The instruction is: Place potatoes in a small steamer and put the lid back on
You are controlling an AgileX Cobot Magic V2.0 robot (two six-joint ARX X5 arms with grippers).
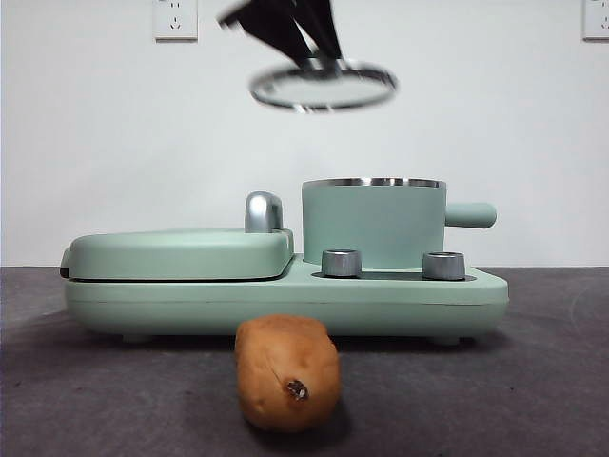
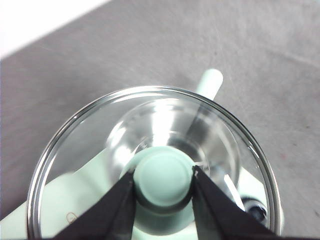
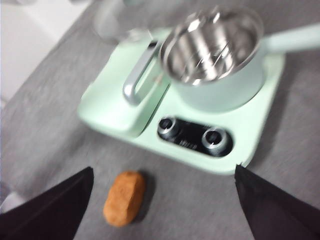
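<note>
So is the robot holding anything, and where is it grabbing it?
Yes. The left gripper holds the glass lid by its green knob. The right gripper holds nothing.

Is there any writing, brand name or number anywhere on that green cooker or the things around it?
No text can be read.
Black panel between the two knobs on the cooker: faint pale marks, too blurred to read.
Small oval mark on the cooker, seen through the glass lid: too small to read.
Potato, pot and wall sockets: no lettering visible.
</note>
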